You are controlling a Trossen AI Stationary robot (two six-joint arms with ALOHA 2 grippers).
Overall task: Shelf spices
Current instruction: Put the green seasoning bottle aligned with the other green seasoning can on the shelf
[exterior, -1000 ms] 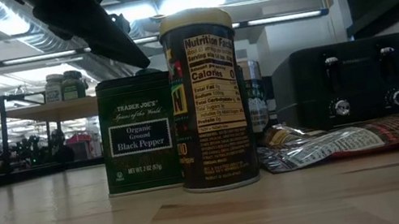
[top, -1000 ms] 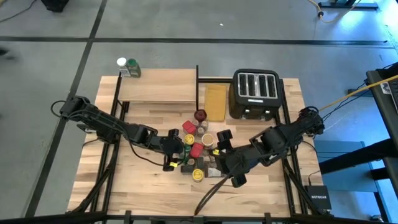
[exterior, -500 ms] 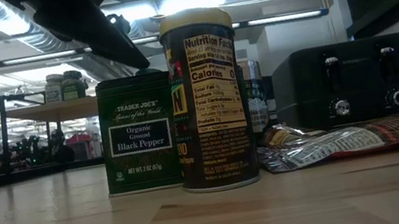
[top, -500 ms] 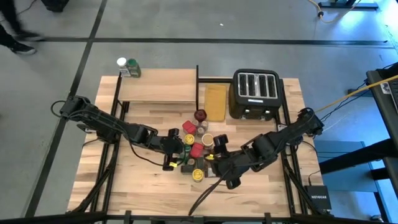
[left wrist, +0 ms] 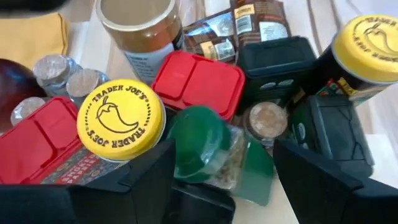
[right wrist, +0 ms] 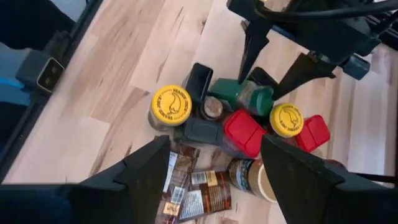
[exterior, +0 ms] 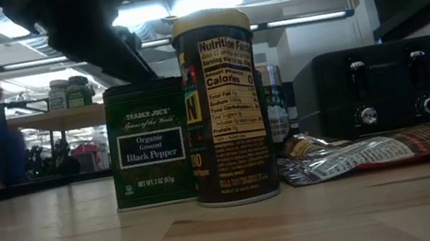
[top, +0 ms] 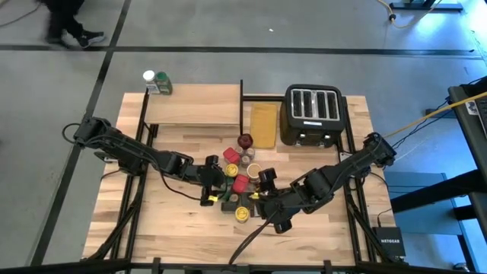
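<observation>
- The left claw (top: 221,188) is open wide, one finger on each side of a tipped green-lid jar (left wrist: 202,144).
- The right claw (top: 264,180) is open too, hanging over the pile of spices (top: 242,183).
- The pile sits mid worktop (top: 175,221).
- The shelf (top: 194,105) stands well apart, with two jars (top: 155,81) on its corner.

Printed on green tin (exterior: 149,144): "TRADER JOE'S", "Spices of the World", "Organic Ground Black Pepper". Printed on dark jar (exterior: 224,106) beside it: "Nutrition Facts", "Calories". Stamped around a chili drawing on yellow lid (left wrist: 120,116): "TRADER JOE'S". Same brand, partly cut off, on second yellow lid (left wrist: 369,40). Small print on brown packets (left wrist: 239,23) unreadable.
</observation>
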